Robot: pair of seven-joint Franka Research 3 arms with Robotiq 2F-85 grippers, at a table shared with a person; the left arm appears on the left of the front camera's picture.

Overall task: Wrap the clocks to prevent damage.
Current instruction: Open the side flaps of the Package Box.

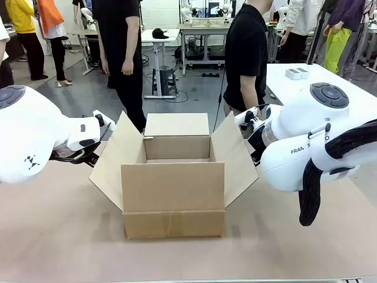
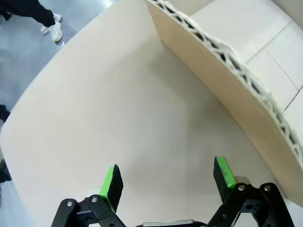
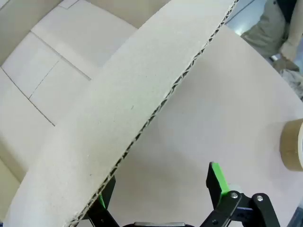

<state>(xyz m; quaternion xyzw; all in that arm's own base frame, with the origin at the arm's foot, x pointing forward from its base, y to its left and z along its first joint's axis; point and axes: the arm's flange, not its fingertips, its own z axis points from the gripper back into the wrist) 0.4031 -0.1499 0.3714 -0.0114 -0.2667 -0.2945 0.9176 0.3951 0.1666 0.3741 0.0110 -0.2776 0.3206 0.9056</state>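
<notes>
Centre of pale pinkish-brown table [image 1: 59, 236]: open brown corrugated cardboard box [image 1: 173, 188], mouth up, all four flaps splayed outward. Inside of box, as far as visible: bare cardboard floor and walls.

Whereabouts of clocks and of any wrapping material: cannot tell. Task judged at its very start: box set out and opened, wrapping not yet begun, packing and closing of flaps all left to do.

Left of box: left gripper [image 2: 168, 176], jaws spread wide, nothing between the green pads, over bare table just beside the box's left side flap [image 2: 227, 80].

Right of box: right gripper [image 3: 161, 189], likewise released and empty, with the edge of the box's right side flap [image 3: 118, 104] crossing in front of one finger; touching or just apart, not clear.

Right of box, further out: roll of brown packing tape [image 3: 293, 144] lying flat on table.

Behind box: person in a black shirt [image 1: 247, 53], standing at far edge.

Box orientation: upright, opening skyward; long axis judged to run front to back across the table, narrow end toward the robot.
</notes>
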